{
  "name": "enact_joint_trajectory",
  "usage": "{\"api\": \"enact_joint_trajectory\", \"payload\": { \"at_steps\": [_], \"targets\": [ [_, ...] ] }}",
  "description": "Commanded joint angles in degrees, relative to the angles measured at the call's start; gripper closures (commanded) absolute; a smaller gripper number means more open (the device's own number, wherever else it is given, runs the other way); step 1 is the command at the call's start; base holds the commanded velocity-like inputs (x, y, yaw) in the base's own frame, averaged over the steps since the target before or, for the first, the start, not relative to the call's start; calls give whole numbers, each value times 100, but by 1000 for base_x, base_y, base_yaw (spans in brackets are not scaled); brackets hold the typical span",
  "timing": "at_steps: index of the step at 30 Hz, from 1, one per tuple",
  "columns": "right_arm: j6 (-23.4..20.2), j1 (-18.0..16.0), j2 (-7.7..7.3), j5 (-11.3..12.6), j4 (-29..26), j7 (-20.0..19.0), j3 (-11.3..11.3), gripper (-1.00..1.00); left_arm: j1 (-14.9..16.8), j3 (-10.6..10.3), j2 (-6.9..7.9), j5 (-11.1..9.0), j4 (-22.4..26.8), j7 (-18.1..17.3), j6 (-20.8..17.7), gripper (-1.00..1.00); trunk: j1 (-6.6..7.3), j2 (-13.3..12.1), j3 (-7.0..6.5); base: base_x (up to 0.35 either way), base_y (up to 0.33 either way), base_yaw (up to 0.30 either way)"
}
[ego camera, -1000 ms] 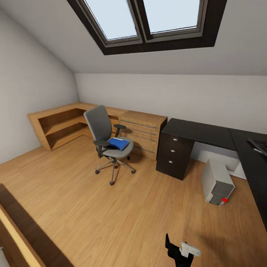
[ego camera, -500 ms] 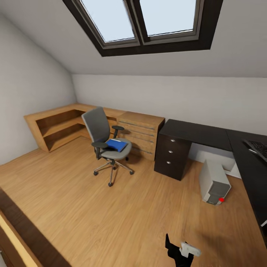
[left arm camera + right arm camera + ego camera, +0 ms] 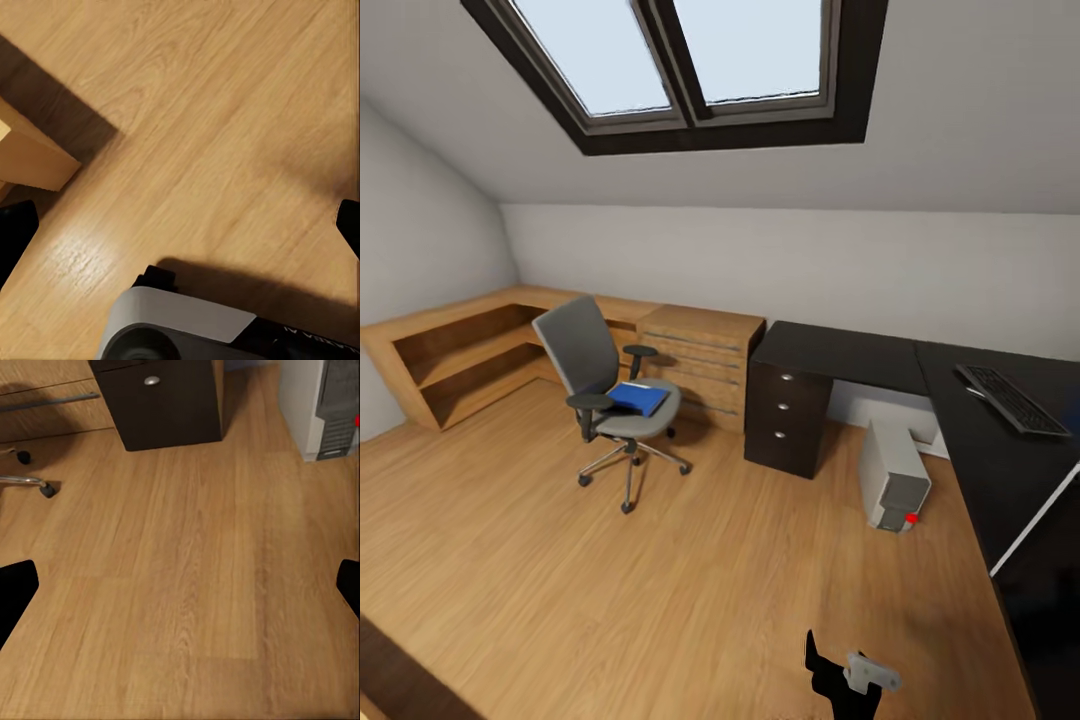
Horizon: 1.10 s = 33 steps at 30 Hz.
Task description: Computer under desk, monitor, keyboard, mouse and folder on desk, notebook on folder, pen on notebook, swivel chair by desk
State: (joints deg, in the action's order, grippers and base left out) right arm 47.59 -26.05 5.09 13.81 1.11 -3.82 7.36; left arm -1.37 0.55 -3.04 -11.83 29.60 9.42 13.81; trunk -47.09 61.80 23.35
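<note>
The robot is on approach across the bedroom floor; no item is in hand. The folder lies on the swivel chair seat, well apart from the table. The computer stands under the table; the keyboard rests on top. Both the left gripper and the right gripper stand wide and empty. Judged next: turn away from the chair toward the desk. Legible writing observed: "AI", upside down on the robot's base.
</note>
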Motion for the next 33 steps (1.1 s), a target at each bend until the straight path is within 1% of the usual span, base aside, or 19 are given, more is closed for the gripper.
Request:
{"api": "enact_joint_trajectory", "payload": {
  "at_steps": [1,5,11,14,19,23,33],
  "targets": [
    [22,-6,1,10,12,-40,46,-100,-3,3,-3,-21,10,7,7,-100,22,-38,-13,0,0,-266],
    [23,-2,1,9,12,-40,46,-100,-3,1,3,-21,10,7,7,-100,110,-198,-85,0,0,-266],
    [23,17,1,-119,12,-40,46,-100,-3,5,11,-21,10,3,7,-100,110,-198,-85,0,0,-266],
    [23,27,1,-249,12,-39,46,-100,-3,7,18,-21,10,-3,7,-100,110,-198,-85,0,0,-266],
    [23,30,1,-298,12,-39,46,-100,-3,14,29,-27,10,-32,7,-100,110,-198,-85,-25,0,-266],
    [23,30,1,-306,12,-38,46,-100,-3,15,31,-27,9,-42,7,-100,110,-198,-85,-235,0,-266],
    [23,30,1,-331,12,-40,46,-100,-3,16,31,-30,10,-37,7,-100,110,-198,-85,-322,-2,-266]
  ]
}}
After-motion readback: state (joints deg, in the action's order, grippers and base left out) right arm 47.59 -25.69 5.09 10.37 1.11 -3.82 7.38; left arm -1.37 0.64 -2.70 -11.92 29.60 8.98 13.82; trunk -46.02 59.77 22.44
